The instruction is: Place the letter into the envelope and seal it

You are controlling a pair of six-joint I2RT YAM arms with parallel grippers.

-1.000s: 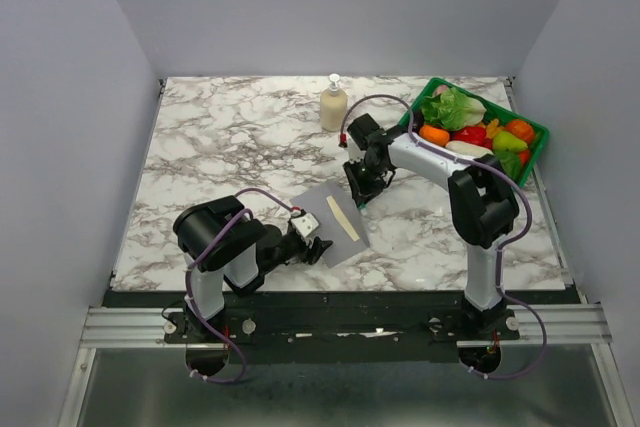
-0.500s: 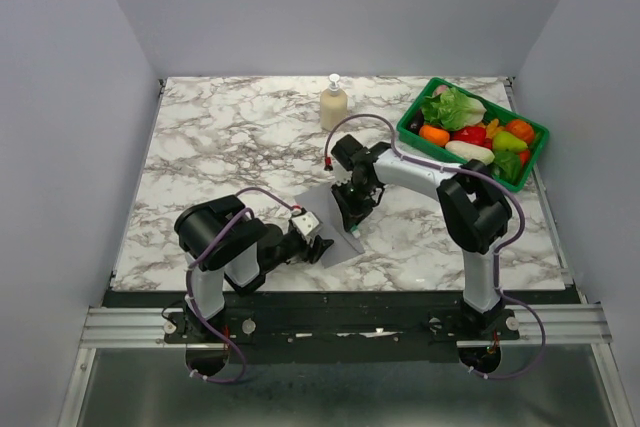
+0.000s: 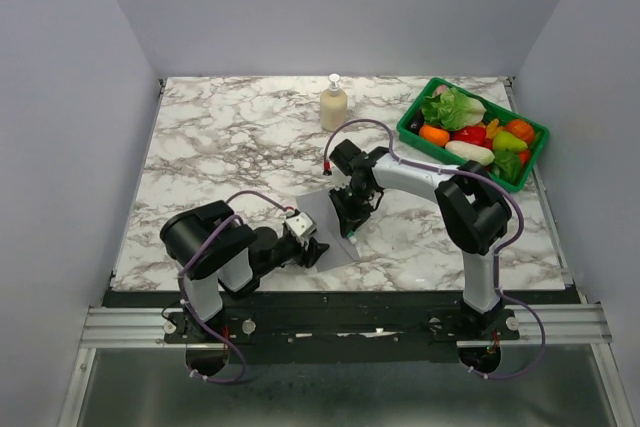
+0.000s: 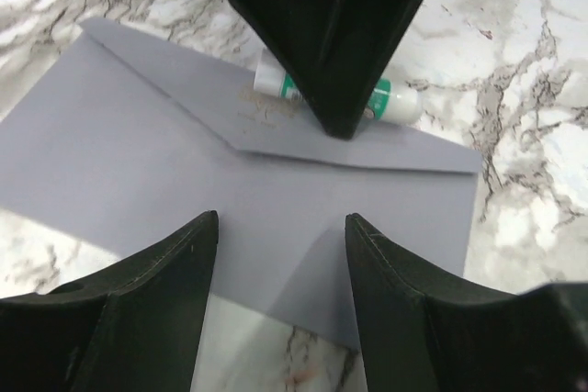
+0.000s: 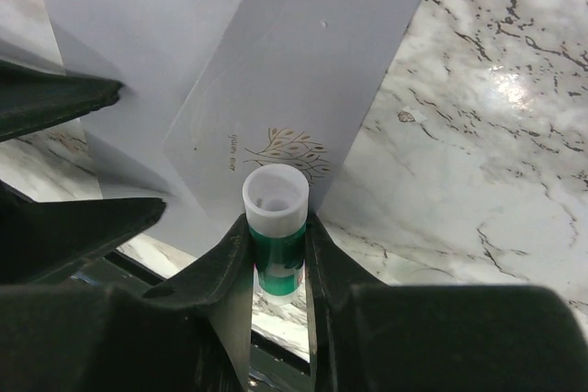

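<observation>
1. Nearest, at the envelope's near-left corner, the left hand (image 4: pixel 280 227) sits low with its two black fingers apart and nothing between them; the tips frame the envelope's near edge, and I cannot tell whether they touch the paper
2. The plain grey-lavender rectangular paper envelope (image 4: pixel 138 153) lies flat on the white, grey-veined marble table (image 3: pixel 220 147), turned at a slant and close to the table's near edge
3. The envelope's pointed flap (image 5: pixel 303 71) lies flat and carries a small gold branch print beside its tip
4. Over the right edge of the envelope, the right hand (image 5: pixel 276 250) is clamped on a small white-and-green plastic glue stick (image 5: pixel 276 199); the stick's white end hangs just above the gold print, and I cannot tell whether it touches
5. Beyond the envelope's far side and well apart from it, a cream plastic pump bottle (image 3: pixel 333 105) stands upright
6. Far to the right of the envelope, a green plastic crate (image 3: pixel 497 107) holds colourful toy vegetables (image 3: pixel 470 132)
</observation>
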